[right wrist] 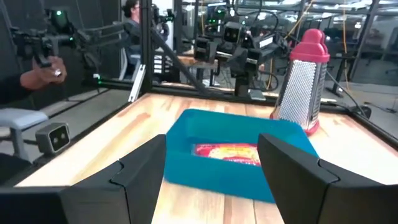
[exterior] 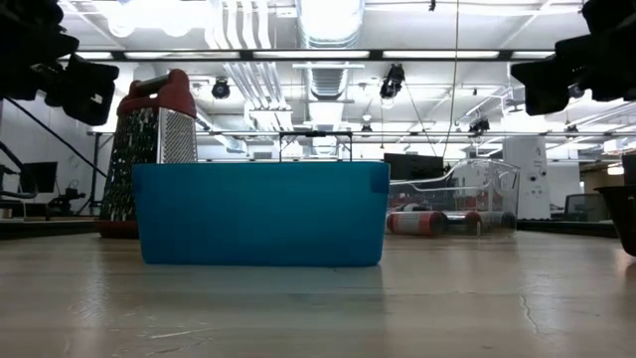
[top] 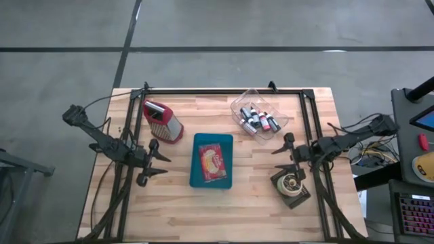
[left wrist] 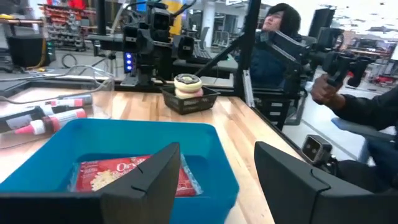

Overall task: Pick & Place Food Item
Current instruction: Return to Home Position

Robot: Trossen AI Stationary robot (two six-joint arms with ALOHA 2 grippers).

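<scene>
Left gripper point(top: 165, 165) and right gripper point(top: 281, 145) hover released, empty. Retreating low, the right could knock the square black bin point(top: 296, 195) beside it.

- Packet bin point(top: 213, 137) at ctr of desk point(top: 258, 210); packet point(top: 211, 163) lies in it.
- Grater point(top: 163, 120) stands upright far-left of packet bin, apart from it.
- Bottle bin point(top: 239, 103) far-right of packet bin; several bottles point(top: 258, 120) lie in it.
- Roll bin point(top: 302, 196) near-right, apart from packet bin, nearer than bottle bin; roll point(top: 292, 181) in it.
- Left tool point(top: 167, 165) just left of packet bin, nearer than grater.
- Right tool point(top: 277, 157) right of packet bin, btwn bottle bin & roll bin.
</scene>
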